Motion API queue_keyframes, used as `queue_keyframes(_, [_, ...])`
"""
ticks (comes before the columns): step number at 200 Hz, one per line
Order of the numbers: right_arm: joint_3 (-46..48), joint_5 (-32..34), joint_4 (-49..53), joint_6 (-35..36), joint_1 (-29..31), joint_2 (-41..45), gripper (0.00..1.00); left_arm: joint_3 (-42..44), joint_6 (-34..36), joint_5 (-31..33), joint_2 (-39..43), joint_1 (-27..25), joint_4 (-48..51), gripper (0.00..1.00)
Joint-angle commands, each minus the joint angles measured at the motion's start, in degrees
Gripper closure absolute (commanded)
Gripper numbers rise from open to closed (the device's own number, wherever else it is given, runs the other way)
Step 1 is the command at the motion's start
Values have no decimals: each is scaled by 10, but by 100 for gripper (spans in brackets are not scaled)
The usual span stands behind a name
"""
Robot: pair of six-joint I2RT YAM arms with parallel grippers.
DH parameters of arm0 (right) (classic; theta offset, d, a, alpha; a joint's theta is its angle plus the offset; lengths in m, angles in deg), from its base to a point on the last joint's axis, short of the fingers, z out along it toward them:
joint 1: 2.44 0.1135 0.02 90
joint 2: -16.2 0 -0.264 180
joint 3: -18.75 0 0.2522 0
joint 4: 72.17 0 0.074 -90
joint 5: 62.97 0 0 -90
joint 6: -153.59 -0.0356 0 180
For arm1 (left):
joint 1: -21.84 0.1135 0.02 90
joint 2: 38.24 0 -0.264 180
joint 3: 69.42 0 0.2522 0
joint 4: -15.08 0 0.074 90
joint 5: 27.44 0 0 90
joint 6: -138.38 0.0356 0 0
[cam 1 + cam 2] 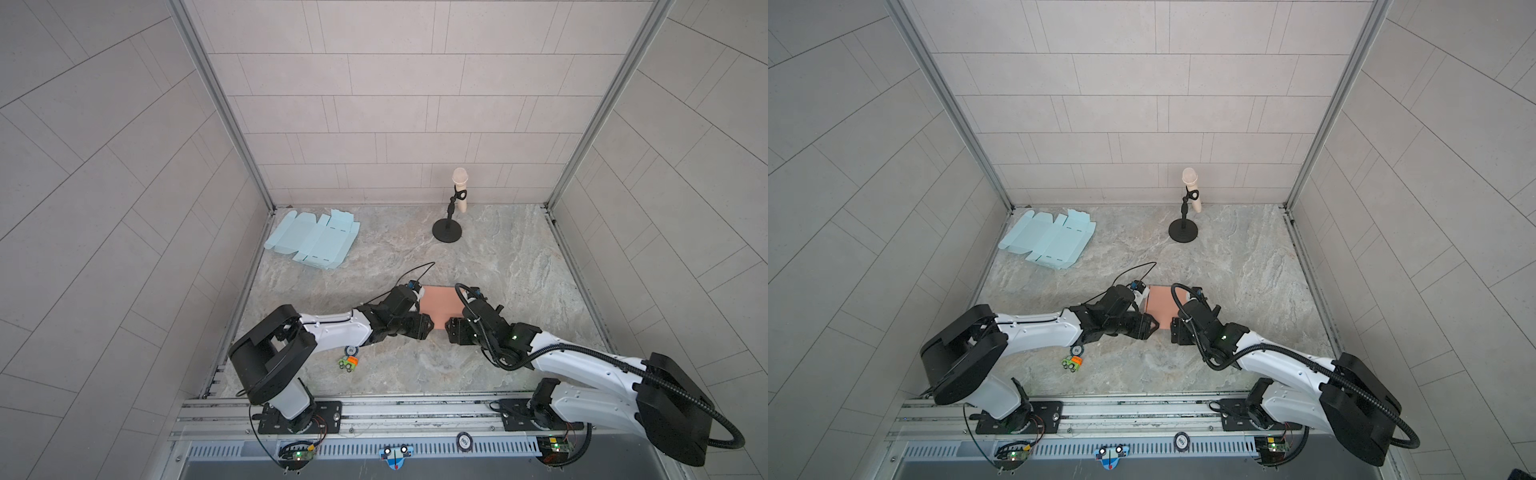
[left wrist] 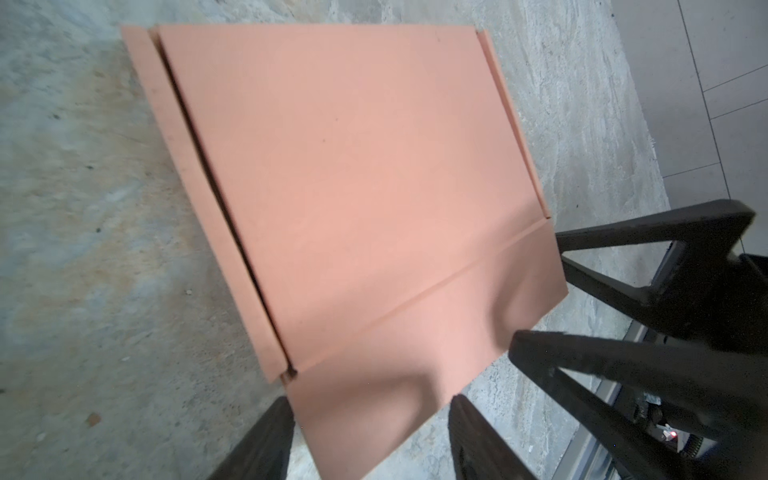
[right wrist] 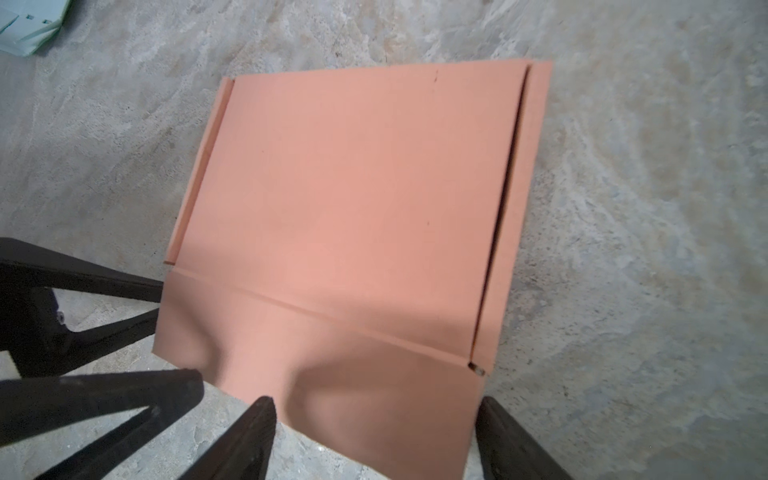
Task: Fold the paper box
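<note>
Straddling paper box [image 1: 440,305] flap, perhaps touching: left claw [image 2: 370,401], right claw [image 3: 374,401].

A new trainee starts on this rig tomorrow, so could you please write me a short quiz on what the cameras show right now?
1. True or false: the left pincer and the right pincer both stand open.
2. Which thing do both wrist views show up close, its near flap between the fingers? A) a blue cup B) the orange paper box C) a sponge
3. Fill in: in both top views, the pale blue box blanks lie flat in the far-____ corner of the table.

Key: 1 true; 2 B; 3 left.
</note>
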Motion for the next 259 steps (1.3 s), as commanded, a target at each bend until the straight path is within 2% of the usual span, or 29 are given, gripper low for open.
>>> queue_keyframes(1, [-14, -6, -1, -11, 7, 8, 21, 6, 3, -2, 15, -7, 1, 36])
queue_keyframes(133, [-11, -17, -3, -24, 10, 26, 17, 10, 1, 5, 25, -9, 7, 35])
queue_keyframes(259, [-13, -14, 3, -26, 21, 26, 5, 10, -3, 7, 42, -15, 13, 26])
